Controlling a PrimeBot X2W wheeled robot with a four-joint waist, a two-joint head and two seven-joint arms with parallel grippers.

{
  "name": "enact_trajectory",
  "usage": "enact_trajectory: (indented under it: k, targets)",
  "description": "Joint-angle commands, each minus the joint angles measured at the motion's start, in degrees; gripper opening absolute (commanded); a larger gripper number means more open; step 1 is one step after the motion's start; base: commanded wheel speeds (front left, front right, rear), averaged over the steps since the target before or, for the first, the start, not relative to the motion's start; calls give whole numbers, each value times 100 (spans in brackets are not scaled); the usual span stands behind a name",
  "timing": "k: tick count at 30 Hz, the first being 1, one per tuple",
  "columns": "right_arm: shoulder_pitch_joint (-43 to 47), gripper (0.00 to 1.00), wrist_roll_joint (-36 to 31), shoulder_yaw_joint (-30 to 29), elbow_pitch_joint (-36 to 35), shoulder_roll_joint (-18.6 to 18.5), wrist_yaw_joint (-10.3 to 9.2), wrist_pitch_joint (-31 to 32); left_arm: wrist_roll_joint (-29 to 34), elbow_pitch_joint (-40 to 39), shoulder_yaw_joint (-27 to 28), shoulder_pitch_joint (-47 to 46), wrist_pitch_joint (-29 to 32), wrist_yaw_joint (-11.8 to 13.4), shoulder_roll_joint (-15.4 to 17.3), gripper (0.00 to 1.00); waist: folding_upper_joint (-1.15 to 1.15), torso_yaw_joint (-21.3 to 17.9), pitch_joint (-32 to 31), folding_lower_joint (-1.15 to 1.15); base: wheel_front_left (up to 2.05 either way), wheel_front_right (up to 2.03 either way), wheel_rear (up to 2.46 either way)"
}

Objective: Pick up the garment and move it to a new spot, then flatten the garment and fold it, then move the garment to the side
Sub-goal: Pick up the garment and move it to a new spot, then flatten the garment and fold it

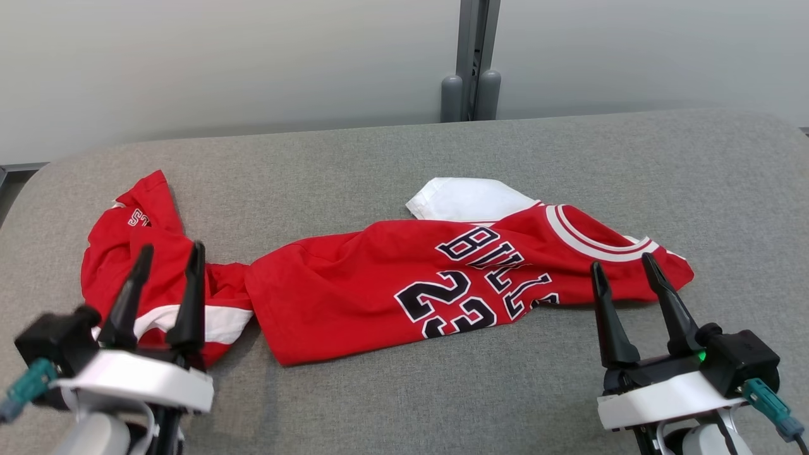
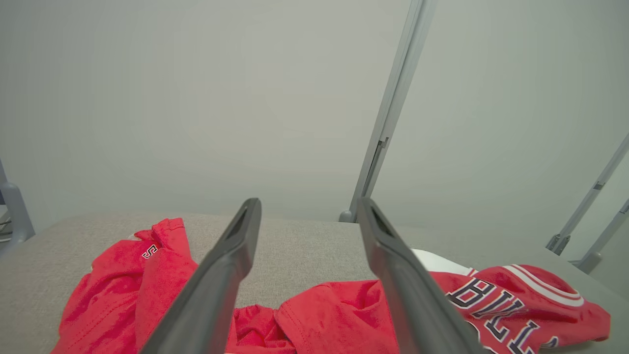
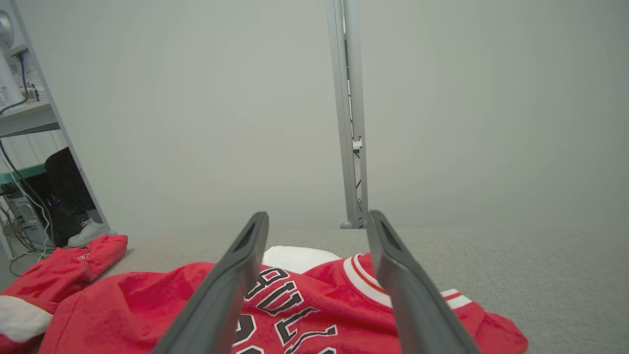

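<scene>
Grey padded table (image 1: 404, 398) carries the crumpled jersey (image 1: 341, 284), sprawled across its middle. Left gripper (image 1: 174, 246) and right gripper (image 1: 622, 260) hover with fingers spread and empty, one by each end, likely poised to lift it

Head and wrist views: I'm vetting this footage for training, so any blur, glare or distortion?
Head view: soft even light, faint shadow under the jersey, left gripper slightly blurred. Left wrist view: the wide lens tilts the post; fingers look soft up close. Right wrist view: jersey lettering crisp, no glare.
</scene>
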Motion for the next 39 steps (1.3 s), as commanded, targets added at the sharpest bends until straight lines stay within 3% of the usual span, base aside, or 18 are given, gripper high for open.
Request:
enact_trajectory:
  k: [1,7,14,39]
  targets:
    - [85,100,-6,-60,-48,-24,11,-6,114,-41,174,244,-2,-33,-141,100,0,7,-7,0,0,0,0]
    - [147,100,9,-100,-91,-23,11,-6,486,14,461,567,-3,-291,-473,100,0,14,2,0,0,0,0]
    - [64,100,-34,-72,-106,-24,11,-6,668,139,577,540,-3,-483,-638,100,0,-49,37,0,0,0,0]
    - [-103,100,-104,19,-94,-24,11,-6,508,908,303,367,294,-808,-798,100,0,-352,122,0,0,0,0]
